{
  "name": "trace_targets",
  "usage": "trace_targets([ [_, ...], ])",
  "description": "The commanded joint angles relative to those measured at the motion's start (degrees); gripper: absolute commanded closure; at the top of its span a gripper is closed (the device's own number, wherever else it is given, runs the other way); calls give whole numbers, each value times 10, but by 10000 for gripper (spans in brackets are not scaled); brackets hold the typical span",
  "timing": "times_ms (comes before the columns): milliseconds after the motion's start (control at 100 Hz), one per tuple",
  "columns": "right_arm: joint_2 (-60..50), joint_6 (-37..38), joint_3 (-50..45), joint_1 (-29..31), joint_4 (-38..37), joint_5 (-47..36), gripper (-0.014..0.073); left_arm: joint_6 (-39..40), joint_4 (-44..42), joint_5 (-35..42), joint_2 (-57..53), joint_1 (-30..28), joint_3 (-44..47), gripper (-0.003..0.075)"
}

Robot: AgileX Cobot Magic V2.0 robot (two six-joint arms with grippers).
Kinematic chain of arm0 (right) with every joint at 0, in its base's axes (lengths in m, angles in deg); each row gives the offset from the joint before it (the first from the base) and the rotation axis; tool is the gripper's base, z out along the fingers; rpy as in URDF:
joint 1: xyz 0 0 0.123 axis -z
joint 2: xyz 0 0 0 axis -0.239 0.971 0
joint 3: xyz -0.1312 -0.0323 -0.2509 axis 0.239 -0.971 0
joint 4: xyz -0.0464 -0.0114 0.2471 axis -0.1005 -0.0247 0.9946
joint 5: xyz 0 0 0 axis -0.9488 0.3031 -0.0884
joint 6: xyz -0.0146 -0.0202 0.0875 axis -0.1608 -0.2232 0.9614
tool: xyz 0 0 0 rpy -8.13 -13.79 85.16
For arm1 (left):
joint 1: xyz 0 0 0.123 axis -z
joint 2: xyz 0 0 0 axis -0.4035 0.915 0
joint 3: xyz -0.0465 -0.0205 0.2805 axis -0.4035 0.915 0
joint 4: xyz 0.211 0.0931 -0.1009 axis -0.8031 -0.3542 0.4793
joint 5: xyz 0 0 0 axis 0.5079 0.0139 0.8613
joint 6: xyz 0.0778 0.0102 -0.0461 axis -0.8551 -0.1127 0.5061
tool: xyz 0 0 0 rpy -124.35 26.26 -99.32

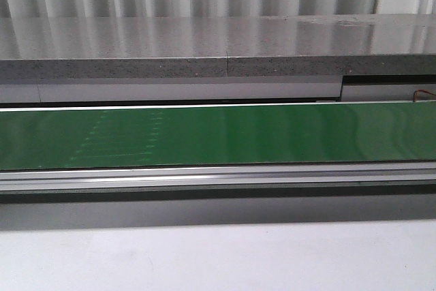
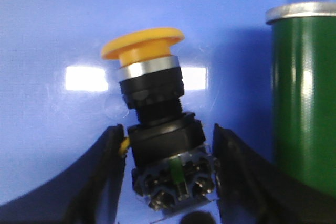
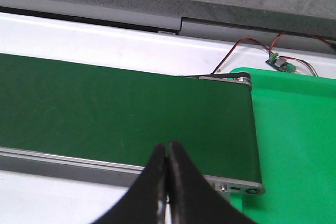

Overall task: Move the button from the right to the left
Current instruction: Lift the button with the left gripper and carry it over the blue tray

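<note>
The button (image 2: 157,124) shows only in the left wrist view. It has a yellow-orange mushroom cap, a silver ring, a black body and a terminal block with screws, and it is held above a blue surface (image 2: 52,35). My left gripper (image 2: 167,174) holds the block end. Its black fingers (image 2: 100,182) stand on either side, and a thin strip of blue shows between one finger and the button. My right gripper (image 3: 168,153) is shut and empty over the near rail of the green conveyor belt (image 3: 121,114), close to the belt's end. Neither gripper nor the button shows in the front view.
A green roller with a silver end (image 2: 304,93) stands beside the button. The green belt (image 1: 218,134) runs across the front view, with a grey stone ledge (image 1: 218,46) behind it and a white table (image 1: 218,257) in front. A bright green mat (image 3: 294,140) and a small wired board (image 3: 278,62) lie past the belt's end.
</note>
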Motion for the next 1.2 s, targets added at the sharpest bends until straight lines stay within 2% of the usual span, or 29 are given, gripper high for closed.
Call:
trace_targets([
  [0,0,-3,14,0,15,-32,661,-1,14,11,-18,-2,-13,740],
  [420,0,-3,14,0,15,-31,661,-2,-17,10,-5,-2,-9,722],
  [490,0,-3,14,0,15,-31,661,-2,-26,8,-5,-2,-9,655],
  [540,0,-3,14,0,15,-31,661,-2,-28,7,-5,-2,-9,580],
  [630,0,-3,14,0,15,-31,661,-2,-31,11,-5,-2,-9,406],
  [640,0,-3,14,0,15,-31,661,-2,-32,11,-5,-2,-9,367],
  [750,0,-3,14,0,15,-31,661,-2,-38,18,-5,-2,-9,226],
  [820,0,-3,14,0,15,-31,661,-2,-39,24,-5,-2,-9,192],
  [1190,0,-3,14,0,15,-31,661,-2,-51,-10,-10,-2,-47,192],
])
